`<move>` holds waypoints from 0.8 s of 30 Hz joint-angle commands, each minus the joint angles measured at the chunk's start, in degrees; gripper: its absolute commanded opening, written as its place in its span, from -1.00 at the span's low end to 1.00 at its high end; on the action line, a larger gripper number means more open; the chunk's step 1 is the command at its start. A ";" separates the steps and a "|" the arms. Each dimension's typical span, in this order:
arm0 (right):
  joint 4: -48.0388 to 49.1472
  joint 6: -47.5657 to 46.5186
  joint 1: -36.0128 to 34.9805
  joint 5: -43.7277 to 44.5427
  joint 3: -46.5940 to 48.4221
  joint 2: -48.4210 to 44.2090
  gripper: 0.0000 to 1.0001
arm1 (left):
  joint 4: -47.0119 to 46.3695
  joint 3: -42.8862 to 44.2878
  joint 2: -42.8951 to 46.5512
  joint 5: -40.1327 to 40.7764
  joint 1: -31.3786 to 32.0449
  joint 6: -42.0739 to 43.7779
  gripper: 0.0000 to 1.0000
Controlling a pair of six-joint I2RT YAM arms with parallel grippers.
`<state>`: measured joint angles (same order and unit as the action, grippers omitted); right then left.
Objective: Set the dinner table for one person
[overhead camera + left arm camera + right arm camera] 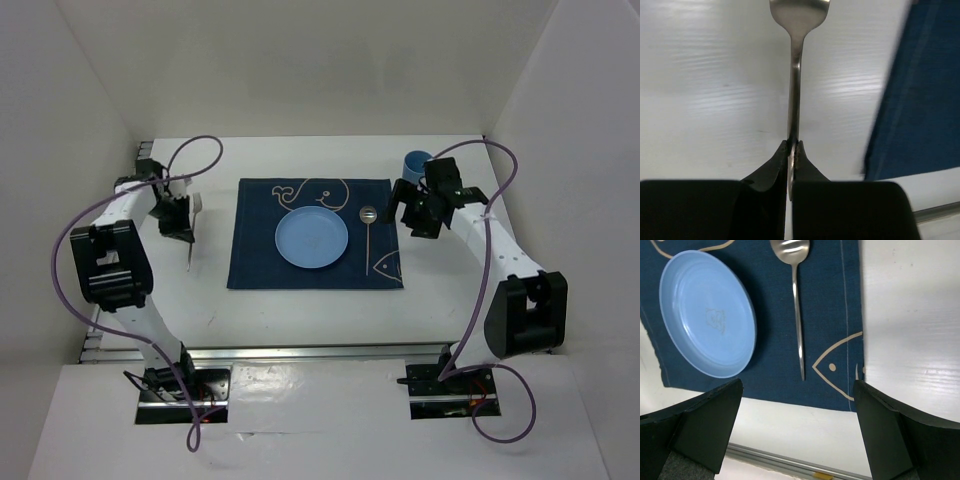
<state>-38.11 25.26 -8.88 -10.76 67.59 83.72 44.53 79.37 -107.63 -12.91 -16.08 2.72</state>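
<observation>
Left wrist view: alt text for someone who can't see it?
The left gripper is shut on the handle of a metal fork, which points away from the camera over the white dinner table. A navy placemat edge shows at right.

A lab cell: white panel walls point(70, 90) enclose the rail-edged table point(300, 318).

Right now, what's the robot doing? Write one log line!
left gripper: shut on fork, left of placemat | right gripper: open, empty | plate, spoon: on placemat | cup: on dinner table
</observation>
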 commanded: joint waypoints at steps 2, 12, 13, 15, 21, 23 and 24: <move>1.46 -0.29 -0.43 3.03 -0.36 -0.76 0.98 | 0.03 0.26 5.86 -2.74 5.08 -6.48 -1.00; 2.16 0.32 -0.43 5.05 2.28 1.09 1.00 | -4.27 4.12 3.41 2.71 24.41 -25.38 -1.00; 2.16 0.32 -0.43 5.05 1.67 1.09 1.00 | -4.28 5.69 2.44 2.71 25.47 -26.70 -1.00; 2.78 0.32 0.10 5.05 0.97 0.39 1.00 | -2.44 7.89 -0.19 4.81 27.76 -31.01 -1.00; 1.55 0.32 0.62 6.81 -0.09 -1.36 1.00 | 3.98 16.95 -13.29 6.93 28.91 -37.43 -1.00; 1.55 0.32 0.62 7.33 -0.70 -2.51 1.00 | 4.51 17.74 -14.70 9.72 30.48 -37.97 -1.00; 1.55 0.32 0.62 7.34 -0.71 -2.51 1.00 | 3.64 17.22 -14.71 11.13 31.01 -37.97 -1.00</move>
<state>-37.45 25.65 -8.58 -5.08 67.02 84.71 45.71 94.87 -122.19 -5.93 13.58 -31.73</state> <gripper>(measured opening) 0.999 0.028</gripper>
